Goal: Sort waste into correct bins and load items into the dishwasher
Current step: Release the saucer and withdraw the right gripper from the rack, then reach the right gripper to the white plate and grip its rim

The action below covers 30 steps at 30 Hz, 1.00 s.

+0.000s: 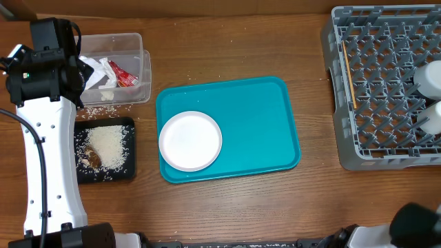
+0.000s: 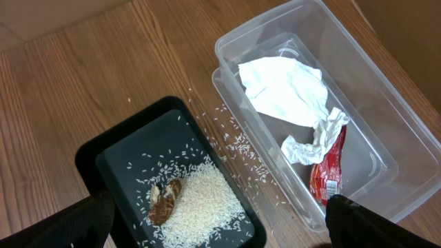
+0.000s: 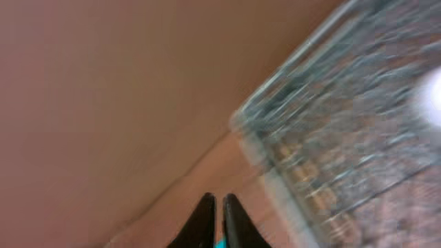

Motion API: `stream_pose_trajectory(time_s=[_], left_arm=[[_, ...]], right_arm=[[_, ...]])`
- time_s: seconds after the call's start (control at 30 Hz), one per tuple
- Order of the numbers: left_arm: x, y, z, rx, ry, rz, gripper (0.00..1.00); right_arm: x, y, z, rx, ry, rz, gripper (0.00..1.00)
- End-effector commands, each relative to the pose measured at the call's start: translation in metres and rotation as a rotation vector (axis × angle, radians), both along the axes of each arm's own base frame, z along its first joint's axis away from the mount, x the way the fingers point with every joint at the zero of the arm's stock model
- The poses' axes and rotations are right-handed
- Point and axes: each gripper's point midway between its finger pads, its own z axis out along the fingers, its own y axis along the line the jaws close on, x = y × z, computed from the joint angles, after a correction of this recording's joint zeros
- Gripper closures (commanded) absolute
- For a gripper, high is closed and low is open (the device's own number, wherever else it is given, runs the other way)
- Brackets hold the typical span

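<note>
At far left, left arm (image 1: 45, 158): reaching away from the near edge, left gripper (image 2: 224, 222) over clear tub (image 1: 129, 44) and black tray (image 1: 103, 178), jaws wide, empty.
Right gripper (image 3: 218, 201): near right, fingers almost together, nothing held.
Plate (image 1: 190, 140): on teal tray (image 1: 255, 124), left side.

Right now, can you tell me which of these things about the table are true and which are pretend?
The white plate sits on the teal tray. True.
The grey rack is empty. False: chopsticks and white dishes are in it.
Most of the rice is in the black tray. True.
The red wrapper lies in the black tray. False: it is in the clear tub, beside the napkin.
</note>
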Motion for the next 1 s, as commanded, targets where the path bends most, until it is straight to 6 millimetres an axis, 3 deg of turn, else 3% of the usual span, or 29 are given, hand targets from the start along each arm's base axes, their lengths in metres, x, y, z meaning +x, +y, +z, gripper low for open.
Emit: stream_pose_trajectory(time_s=[0.0,0.07,0.1,0.2,0.37,0.5,0.53,0.8,0.97], left_arm=[[0.001,0.0,-0.003,-0.003,0.0,0.017,0.0],[0.001,0.0,-0.003,-0.003,-0.001,0.017,0.0],[0.001,0.0,-0.003,-0.003,0.0,0.017,0.0],[0.001,0.0,-0.003,-0.003,-0.001,0.017,0.0],[0.001,0.0,-0.003,-0.003,0.0,0.017,0.0],[0.001,0.0,-0.003,-0.002,0.0,0.016,0.0],[0.001,0.0,-0.003,-0.003,-0.001,0.017,0.0],[0.001,0.0,-0.003,-0.003,0.0,0.017,0.0],[0.001,0.0,-0.003,-0.003,-0.001,0.017,0.0]], right_arm=[[-0.012,0.098,0.004,0.092,-0.005,0.347,0.75],[-0.026,0.141,-0.024,0.042,0.14,0.434,0.51],[-0.031,0.155,-0.035,0.02,0.197,0.46,0.47],[-0.049,0.192,-0.07,-0.062,0.375,0.525,0.47],[-0.077,0.274,-0.133,-0.233,0.554,0.731,0.47],[-0.089,0.313,-0.188,-0.332,0.668,0.706,0.35],[-0.095,0.326,-0.212,-0.368,0.705,0.696,0.31],[-0.107,0.392,-0.302,-0.39,0.78,0.754,0.39],[-0.107,0.415,-0.332,-0.38,0.806,0.737,0.41]])
